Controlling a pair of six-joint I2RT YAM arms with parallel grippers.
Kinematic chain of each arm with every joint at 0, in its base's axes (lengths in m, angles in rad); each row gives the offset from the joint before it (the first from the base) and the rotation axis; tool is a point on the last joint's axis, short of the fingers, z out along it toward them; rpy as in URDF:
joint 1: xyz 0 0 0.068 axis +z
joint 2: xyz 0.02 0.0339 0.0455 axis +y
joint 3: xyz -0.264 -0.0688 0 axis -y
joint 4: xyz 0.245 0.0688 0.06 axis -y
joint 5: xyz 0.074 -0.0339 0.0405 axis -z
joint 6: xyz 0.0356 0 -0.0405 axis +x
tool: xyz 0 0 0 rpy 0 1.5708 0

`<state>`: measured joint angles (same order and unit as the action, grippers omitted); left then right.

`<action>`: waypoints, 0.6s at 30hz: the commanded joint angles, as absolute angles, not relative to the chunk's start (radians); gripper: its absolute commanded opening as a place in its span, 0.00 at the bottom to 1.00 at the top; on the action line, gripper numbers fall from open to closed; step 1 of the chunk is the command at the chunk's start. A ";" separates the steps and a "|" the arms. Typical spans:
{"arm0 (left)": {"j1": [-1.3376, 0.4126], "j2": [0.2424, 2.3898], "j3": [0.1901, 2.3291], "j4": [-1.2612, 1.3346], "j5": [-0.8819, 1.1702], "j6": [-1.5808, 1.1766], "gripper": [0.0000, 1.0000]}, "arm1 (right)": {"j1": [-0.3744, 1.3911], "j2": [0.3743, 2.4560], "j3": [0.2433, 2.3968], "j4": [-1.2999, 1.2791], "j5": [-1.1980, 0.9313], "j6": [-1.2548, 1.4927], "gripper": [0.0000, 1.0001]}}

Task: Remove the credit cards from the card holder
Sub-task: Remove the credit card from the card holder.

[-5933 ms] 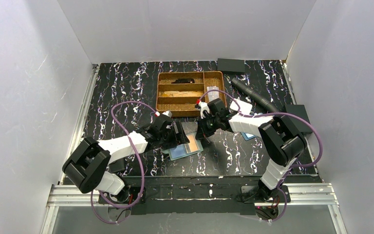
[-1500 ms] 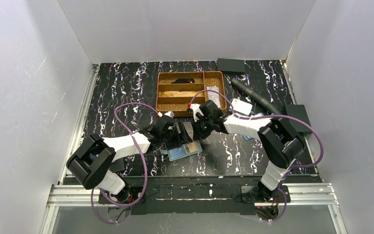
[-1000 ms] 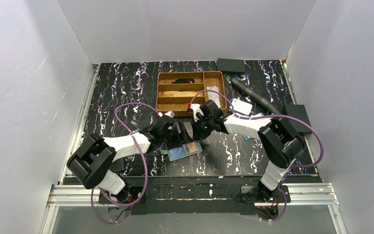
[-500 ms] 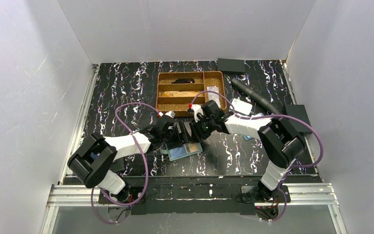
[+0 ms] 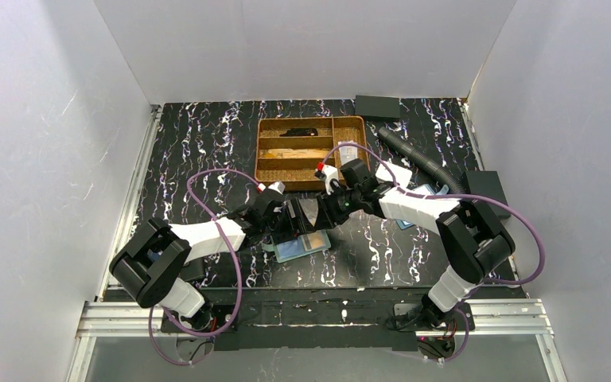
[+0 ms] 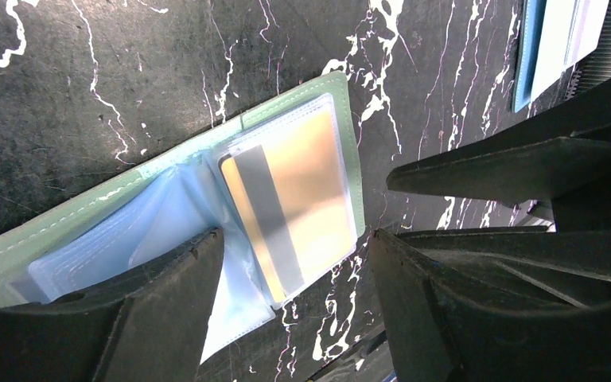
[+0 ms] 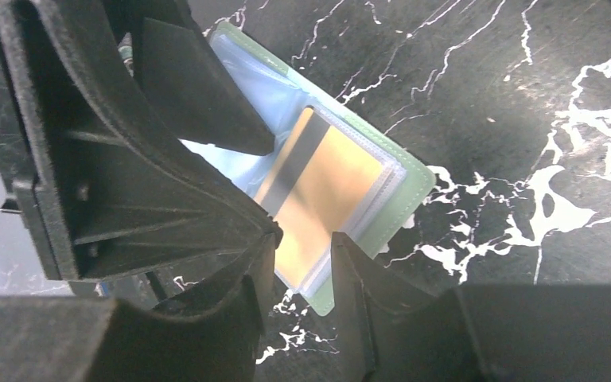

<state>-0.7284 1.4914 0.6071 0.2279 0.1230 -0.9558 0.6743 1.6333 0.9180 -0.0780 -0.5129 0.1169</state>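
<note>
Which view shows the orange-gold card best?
Left wrist: the whole orange-gold card shows, unobstructed, stripe included. Right wrist: the right gripper's fingers hide part of it. Top external: only a small sliver.

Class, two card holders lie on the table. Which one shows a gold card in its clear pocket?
The green card holder, lying open, holds the gold card under clear plastic. The blue holder off to the side shows only pale panels.

Credit card (image 6: 286,207) in card holder (image 6: 71,221) on table (image 5: 207,143); tray (image 5: 310,120) behind.
</note>
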 commanded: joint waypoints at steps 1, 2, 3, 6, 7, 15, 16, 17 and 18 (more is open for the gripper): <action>-0.740 1.549 0.557 0.140 0.098 -0.956 0.69 | 0.696 1.663 0.913 -0.011 -0.639 0.194 0.41; -0.740 1.548 0.556 0.140 0.097 -0.956 0.69 | 0.696 1.676 0.916 -0.012 -0.640 0.201 0.41; -0.740 1.546 0.554 0.140 0.097 -0.956 0.69 | 0.696 1.685 0.920 -0.013 -0.636 0.206 0.41; -0.740 1.547 0.552 0.141 0.098 -0.957 0.69 | 0.696 1.702 0.928 -0.029 -0.603 0.207 0.41; -0.739 1.548 0.552 0.142 0.098 -0.957 0.69 | 0.697 1.705 0.929 -0.033 -0.592 0.206 0.41; -0.741 1.556 0.554 0.149 0.102 -0.957 0.68 | 0.697 1.734 0.923 -0.035 -0.573 0.215 0.42; -0.740 1.557 0.552 0.149 0.102 -0.957 0.68 | 0.698 1.739 0.926 -0.034 -0.578 0.218 0.42; -0.740 1.556 0.549 0.150 0.101 -0.958 0.68 | 0.698 1.747 0.927 -0.032 -0.584 0.223 0.41; -0.739 1.555 0.548 0.150 0.100 -0.959 0.68 | 0.698 1.752 0.929 -0.032 -0.592 0.226 0.41</action>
